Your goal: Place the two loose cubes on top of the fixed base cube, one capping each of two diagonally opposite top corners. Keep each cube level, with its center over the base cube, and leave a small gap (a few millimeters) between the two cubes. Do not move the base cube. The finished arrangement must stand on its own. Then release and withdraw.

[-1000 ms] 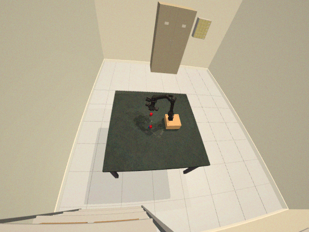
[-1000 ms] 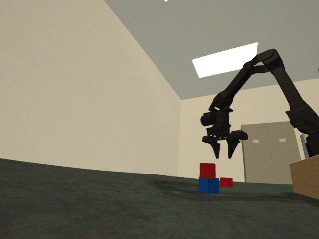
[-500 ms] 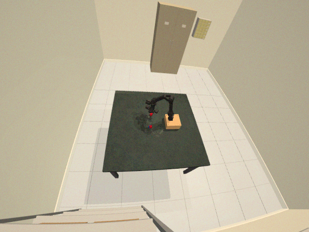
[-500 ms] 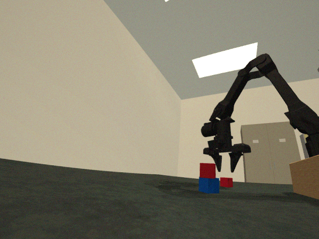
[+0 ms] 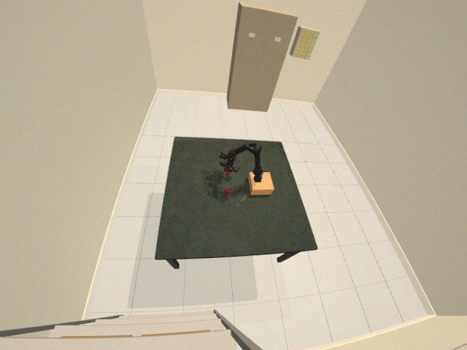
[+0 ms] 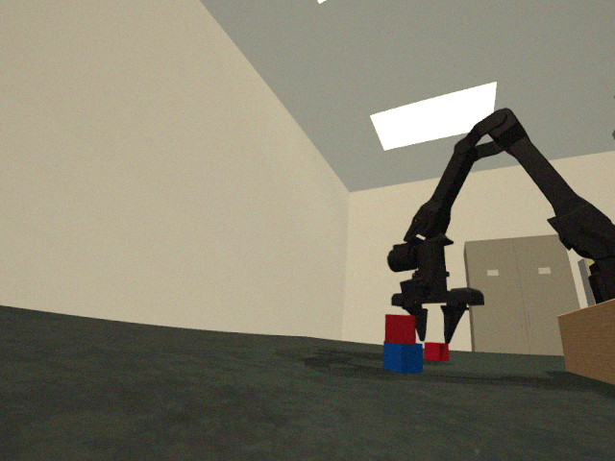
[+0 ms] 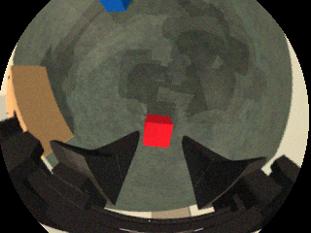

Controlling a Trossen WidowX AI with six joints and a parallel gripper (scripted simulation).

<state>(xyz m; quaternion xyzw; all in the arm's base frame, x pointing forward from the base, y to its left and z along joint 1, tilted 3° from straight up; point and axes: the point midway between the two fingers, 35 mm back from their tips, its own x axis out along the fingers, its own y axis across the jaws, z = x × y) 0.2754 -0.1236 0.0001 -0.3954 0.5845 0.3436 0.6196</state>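
The blue base cube (image 6: 401, 357) (image 7: 116, 5) stands on the table. One red cube (image 6: 400, 328) (image 5: 228, 191) sits level on top of it, shifted to one side in the exterior view. The other red cube (image 6: 435, 351) (image 7: 157, 133) (image 5: 228, 173) lies on the table, apart from the base cube. My gripper (image 6: 434, 341) (image 7: 161, 136) is open and empty, pointing down. Its fingertips are just above the loose red cube, one to each side of it in the wrist view. In the top view the arm hides the fingertips.
The wooden block (image 5: 260, 184) (image 6: 588, 342) (image 7: 36, 99) under the arm's base stands on the dark table (image 5: 233, 230) (image 6: 198, 397). The red and blue stack stands near the gripper, nearer the exterior camera. A cabinet (image 5: 260, 63) stands by the wall.
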